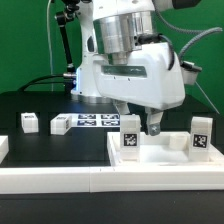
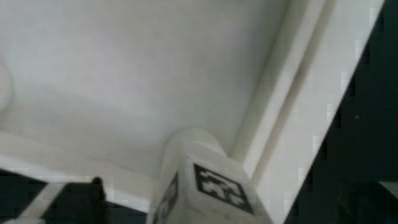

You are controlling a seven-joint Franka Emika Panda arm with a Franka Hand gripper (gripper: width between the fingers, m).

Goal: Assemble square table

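Note:
The white square slab point(image 1: 160, 157) with a raised rim lies on the table at the exterior view's right. Two short white tagged legs stand on it: one point(image 1: 131, 141) at its near left corner and one point(image 1: 201, 133) at the right. My gripper point(image 1: 139, 124) hangs over the left leg with its jaws apart, one dark finger point(image 1: 153, 125) beside it. In the wrist view the tagged leg point(image 2: 210, 182) stands between my fingers without touching them, and the gripper point(image 2: 228, 206) is open. The slab point(image 2: 125, 70) and its rim point(image 2: 294, 90) fill that view.
Two loose white tagged legs point(image 1: 29, 122) point(image 1: 60, 125) lie on the black table at the exterior view's left. The marker board point(image 1: 96, 121) lies behind them by the robot base. A long white border bar point(image 1: 90, 181) runs along the front edge.

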